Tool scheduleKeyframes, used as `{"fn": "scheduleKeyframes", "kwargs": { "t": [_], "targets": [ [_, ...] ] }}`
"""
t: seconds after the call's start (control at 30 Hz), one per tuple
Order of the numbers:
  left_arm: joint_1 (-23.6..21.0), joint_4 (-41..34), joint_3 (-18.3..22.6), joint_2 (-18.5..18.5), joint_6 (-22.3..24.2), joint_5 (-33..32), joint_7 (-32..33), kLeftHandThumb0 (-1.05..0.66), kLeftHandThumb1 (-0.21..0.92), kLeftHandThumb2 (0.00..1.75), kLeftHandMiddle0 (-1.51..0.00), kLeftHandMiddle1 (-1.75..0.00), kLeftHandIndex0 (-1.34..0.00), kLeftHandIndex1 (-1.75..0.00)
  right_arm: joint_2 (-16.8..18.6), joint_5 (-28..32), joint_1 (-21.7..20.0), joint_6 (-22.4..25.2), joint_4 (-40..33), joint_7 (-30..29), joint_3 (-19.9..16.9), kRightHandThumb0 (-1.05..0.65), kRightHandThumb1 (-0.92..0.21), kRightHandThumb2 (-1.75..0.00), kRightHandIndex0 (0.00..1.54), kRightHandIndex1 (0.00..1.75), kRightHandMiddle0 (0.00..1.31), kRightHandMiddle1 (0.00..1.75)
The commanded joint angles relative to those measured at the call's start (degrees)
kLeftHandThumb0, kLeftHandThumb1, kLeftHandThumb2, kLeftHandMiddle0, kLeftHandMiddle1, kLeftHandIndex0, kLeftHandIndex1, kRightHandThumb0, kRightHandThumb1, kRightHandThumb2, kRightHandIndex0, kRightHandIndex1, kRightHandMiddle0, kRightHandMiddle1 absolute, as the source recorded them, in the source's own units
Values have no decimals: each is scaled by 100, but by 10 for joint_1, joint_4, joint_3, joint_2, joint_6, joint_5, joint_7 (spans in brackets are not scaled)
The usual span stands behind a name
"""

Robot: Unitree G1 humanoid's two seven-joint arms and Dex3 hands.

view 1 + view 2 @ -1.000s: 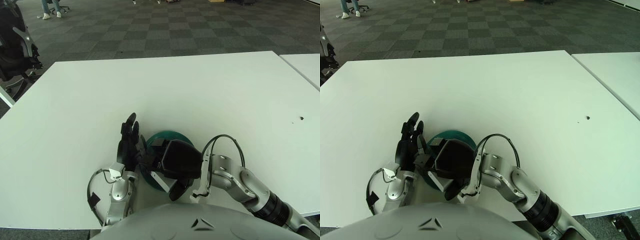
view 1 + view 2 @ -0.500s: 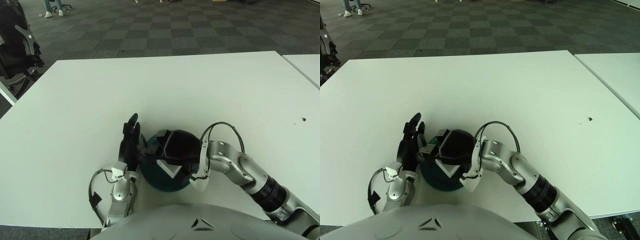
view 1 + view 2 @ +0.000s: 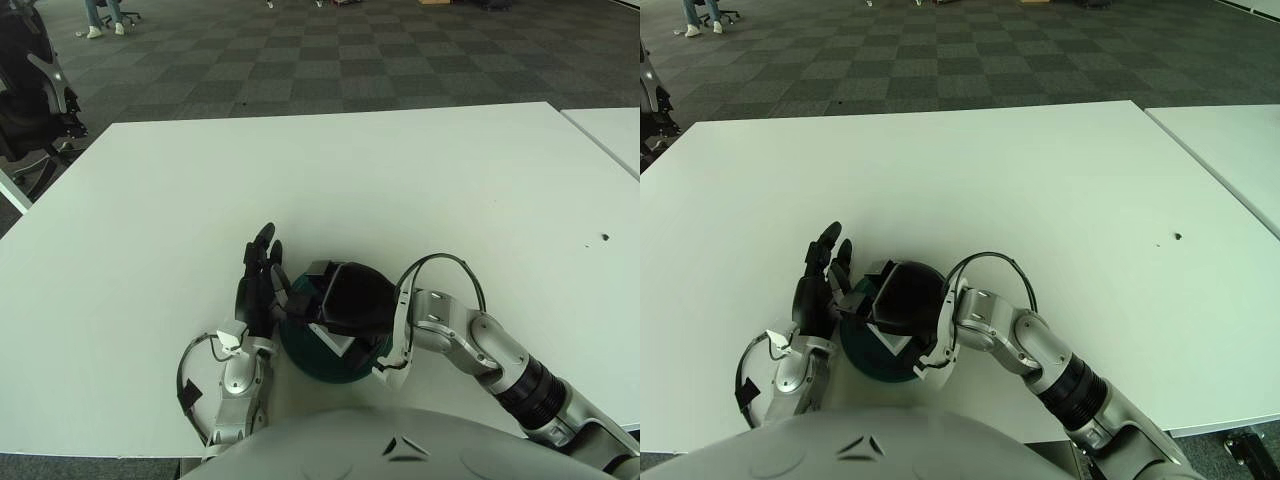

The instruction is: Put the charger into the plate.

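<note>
Where the left eye view looks down, the right hand point(image 3: 350, 300), a glossy black shell on a silver jointed arm, covers a round dark teal plate point(image 3: 330, 362) near the front edge of the smooth white tabletop point(image 3: 400, 180). A white, flat-sided piece, seemingly the charger point(image 3: 335, 343), shows under the palm over the plate; whether the fingers clasp it cannot be told. The left hand point(image 3: 258, 285) stands just beside the plate's left rim, black fingers straight and loose, holding nothing.

From the right eye view, the same plate point(image 3: 872, 356) shows more bare rim below the right hand point(image 3: 902, 300), and the white corner point(image 3: 890, 343) appears sharper-edged. A small dark speck point(image 3: 1177, 238) marks the tabletop far right.
</note>
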Motion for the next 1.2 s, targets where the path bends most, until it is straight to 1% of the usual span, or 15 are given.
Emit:
{"fn": "scheduleKeyframes", "kwargs": {
  "t": [0.0,0.03,0.13,0.27,0.37,0.43,0.6,0.67,0.77,0.93,1.0,1.03,1.1,1.13,1.17],
  "targets": [
    [5,29,6,-18,28,-19,-6,-88,92,99,-25,-1,0,-58,0,-4,-8,-9,10,-24,-11,-70,-85,-71,75,175,28,175],
    [4,30,7,-19,27,-20,-7,-88,92,99,-25,-1,0,-58,0,-2,-8,-11,12,-26,-11,-77,-88,-70,73,175,27,175],
    [3,33,9,-22,25,-22,-5,-87,92,99,-26,-1,0,-59,-1,6,-9,-15,17,-31,-14,-89,-91,-73,70,175,27,175],
    [3,33,9,-24,25,-23,-2,-87,92,98,-26,-1,0,-59,0,9,-8,-15,18,-32,-18,-95,-92,-76,68,175,27,175],
    [4,32,8,-24,25,-25,-3,-87,92,99,-26,-1,0,-59,-1,9,-8,-13,16,-28,-20,-98,-92,-79,65,175,25,173],
    [4,32,8,-24,24,-26,-4,-87,92,99,-26,-1,0,-58,-2,7,-8,-13,14,-27,-21,-100,-92,-82,62,175,20,164],
    [4,36,7,-22,16,-28,-11,-88,92,102,-28,-1,0,-55,-3,12,-8,-15,14,-21,-22,-103,-92,-85,54,175,16,144],
    [4,39,7,-22,9,-27,-13,-89,92,103,-28,-1,0,-54,-6,21,-8,-11,12,-7,-23,-104,-92,-87,48,175,15,139],
    [5,41,7,-23,0,-27,-16,-90,92,104,-30,-2,0,-56,-13,34,-8,-9,8,12,-26,-105,-92,-92,33,175,12,127],
    [8,43,9,-26,-7,-38,-21,-91,92,104,-32,-2,0,-59,-30,19,-7,-25,6,-14,-43,-105,-92,-98,24,175,11,123],
    [9,45,9,-25,-11,-37,-21,-91,92,104,-32,-2,0,-59,-46,-2,-9,-43,13,-36,-48,-103,-92,-98,18,168,9,121],
    [9,46,9,-24,-12,-37,-21,-91,92,104,-32,-2,0,-59,-53,-10,-9,-50,16,-45,-50,-102,-92,-99,15,150,6,115],
    [10,50,8,-22,-16,-37,-24,-91,92,104,-31,-1,0,-58,-62,-17,-11,-54,14,-37,-49,-101,-92,-101,13,124,3,103],
    [11,51,8,-21,-17,-38,-25,-91,92,103,-30,-1,0,-56,-63,-18,-12,-53,12,-31,-48,-101,-92,-102,14,89,2,86],
    [11,51,8,-21,-18,-38,-26,-91,92,103,-29,-1,0,-55,-63,-19,-12,-53,11,-27,-48,-102,-92,-103,17,62,1,74]
  ]
}}
